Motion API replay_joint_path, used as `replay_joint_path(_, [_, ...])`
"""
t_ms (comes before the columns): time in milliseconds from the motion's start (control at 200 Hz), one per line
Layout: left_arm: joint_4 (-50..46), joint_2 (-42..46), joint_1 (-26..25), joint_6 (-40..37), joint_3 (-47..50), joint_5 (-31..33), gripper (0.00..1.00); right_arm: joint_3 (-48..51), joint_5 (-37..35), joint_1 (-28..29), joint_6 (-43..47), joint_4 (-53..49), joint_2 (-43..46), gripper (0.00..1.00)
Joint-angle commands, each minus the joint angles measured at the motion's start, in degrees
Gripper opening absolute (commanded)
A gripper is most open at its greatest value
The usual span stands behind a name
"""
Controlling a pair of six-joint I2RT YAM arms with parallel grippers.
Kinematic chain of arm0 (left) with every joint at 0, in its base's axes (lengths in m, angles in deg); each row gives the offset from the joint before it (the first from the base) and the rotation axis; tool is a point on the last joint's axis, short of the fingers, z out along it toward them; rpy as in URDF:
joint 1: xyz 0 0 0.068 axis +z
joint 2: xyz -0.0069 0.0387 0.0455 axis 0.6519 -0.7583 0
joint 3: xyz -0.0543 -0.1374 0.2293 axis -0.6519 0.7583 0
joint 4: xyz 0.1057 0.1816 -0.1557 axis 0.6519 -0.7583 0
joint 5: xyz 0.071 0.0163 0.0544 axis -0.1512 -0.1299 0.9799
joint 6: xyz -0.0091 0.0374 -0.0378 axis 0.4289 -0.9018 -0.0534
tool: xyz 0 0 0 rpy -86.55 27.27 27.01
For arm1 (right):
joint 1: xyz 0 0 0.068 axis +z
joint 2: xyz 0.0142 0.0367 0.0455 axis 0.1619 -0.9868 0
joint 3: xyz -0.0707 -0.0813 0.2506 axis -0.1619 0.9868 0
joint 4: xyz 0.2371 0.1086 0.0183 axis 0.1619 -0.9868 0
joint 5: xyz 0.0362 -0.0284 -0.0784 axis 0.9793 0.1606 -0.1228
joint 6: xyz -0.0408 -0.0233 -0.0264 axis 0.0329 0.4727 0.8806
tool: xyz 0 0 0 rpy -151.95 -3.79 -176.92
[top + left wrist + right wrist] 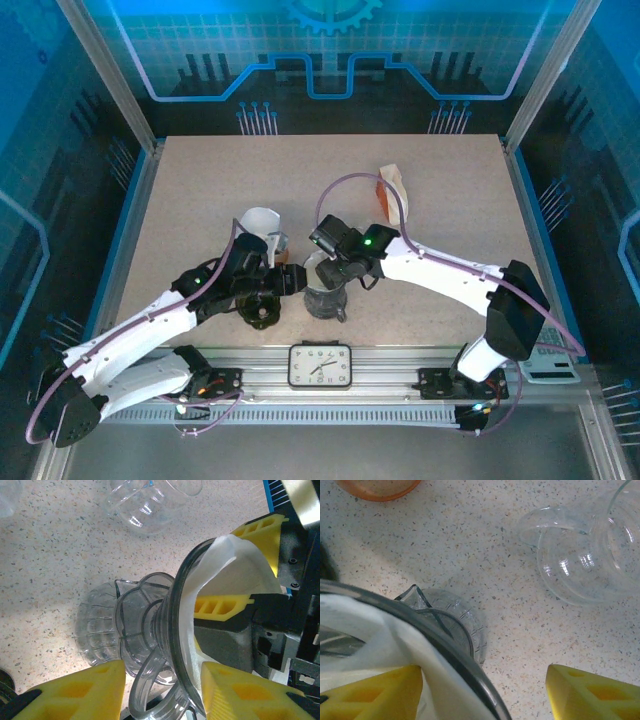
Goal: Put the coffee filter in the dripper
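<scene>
Coffee filter (235, 565), white and cone-shaped, sits inside the dripper (175, 622), its paper lying against the dark rim with the upper edge standing a little proud. The dripper rides on a clear glass server (95, 630) near the front middle of the tabletop (200, 180), between the 2 arms, probably so each can come at it from its own side. The left tool (162, 666) appears clamped on the dripper high up, its 2 yellow fingers at the upper rim. That grip looks meant to keep the light stack from sliding or tipping while the paper is worked in. The right tool (484, 672) has its fingers apart and pinches nothing: 1 finger is down inside the paper cone, the other hangs outside the rim over bare tabletop. I judge the filter in but not fully seated, with the inner finger placed to press it flat. Another glass jug (580, 565) and an orange dish (377, 487) stand well apart from the work.
</scene>
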Motion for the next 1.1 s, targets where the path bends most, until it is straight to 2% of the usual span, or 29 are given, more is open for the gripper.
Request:
replay_joint_path(0, [0.3, 0.1, 0.5, 0.2, 0.9, -1.1, 0.45, 0.3, 0.4, -0.6, 0.6, 0.3, -1.7, 0.68])
replay_joint_path(290, [0.7, 0.1, 0.4, 0.4, 1.1, -1.3, 0.45, 3.1, -1.2, 0.3, -0.5, 2.3, -1.2, 0.68])
replay_joint_path(750, [0.6, 0.2, 0.4, 0.4, 1.4, -1.0, 0.45, 3.4, -2.0, 0.5, -0.2, 4.4, 4.7, 0.68])
replay_joint_path(1096, [0.6, -0.1, 0.4, 0.4, 1.3, -1.0, 0.45, 5.0, -1.0, 0.5, -0.8, 3.8, 2.3, 0.69])
